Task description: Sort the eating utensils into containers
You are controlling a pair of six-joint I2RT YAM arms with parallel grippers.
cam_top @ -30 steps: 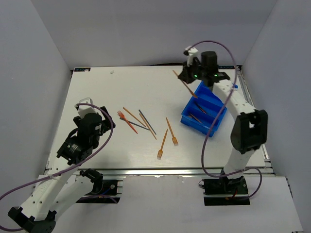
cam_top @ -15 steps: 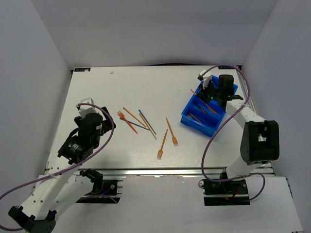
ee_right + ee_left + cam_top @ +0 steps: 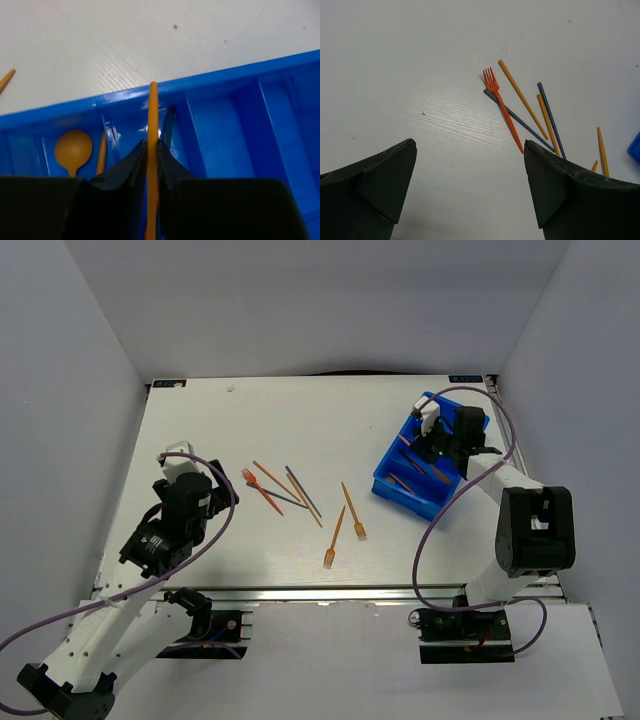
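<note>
The blue tray [image 3: 396, 489] stands at the right of the table. My right gripper [image 3: 430, 445] is over it, shut on an orange utensil [image 3: 152, 115] that points along a compartment near the tray's rim [image 3: 225, 77]. An orange spoon [image 3: 73, 147] and an orange stick [image 3: 102, 152] lie in the compartment to its left. My left gripper [image 3: 190, 490] is open and empty [image 3: 469, 144] above bare table. Ahead of it lie a red fork [image 3: 502, 107], orange sticks [image 3: 520, 97] and dark blue sticks [image 3: 550, 120].
Two orange forks [image 3: 335, 537] [image 3: 353, 510] lie between the stick cluster [image 3: 285, 485] and the tray. White walls enclose the table on the left, back and right.
My right gripper has carried the orange utensil from the back of the table to the right and down over the blue tray. The left arm has not moved.
</note>
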